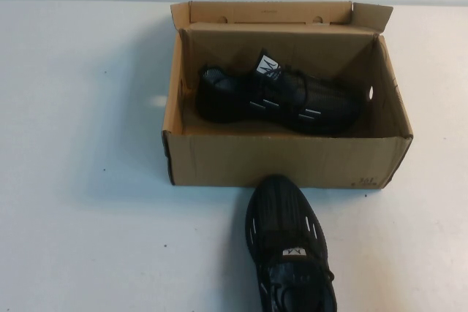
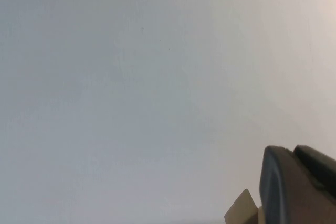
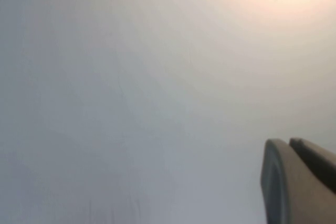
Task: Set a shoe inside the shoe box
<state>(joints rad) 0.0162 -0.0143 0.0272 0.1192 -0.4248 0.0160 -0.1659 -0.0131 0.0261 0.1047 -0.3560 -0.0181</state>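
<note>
The brown cardboard shoe box point(image 1: 285, 160) stands open at the middle of the table, its lid flap folded back at the far side. One black knit shoe point(image 1: 281, 98) lies on its side inside the box, white tongue tag up. The second black shoe point(image 1: 287, 242) stands on the table just in front of the box, toe toward it. Neither gripper shows in the high view. My left gripper point(image 2: 291, 150) hangs over bare table with its fingers together and empty. My right gripper point(image 3: 287, 141) is the same, over bare table.
The white table point(image 1: 88, 180) stretches wide on both sides of the box. A tan cardboard corner point(image 2: 241, 211) shows beside my left gripper's finger in the left wrist view. A pale wall runs along the table's far edge.
</note>
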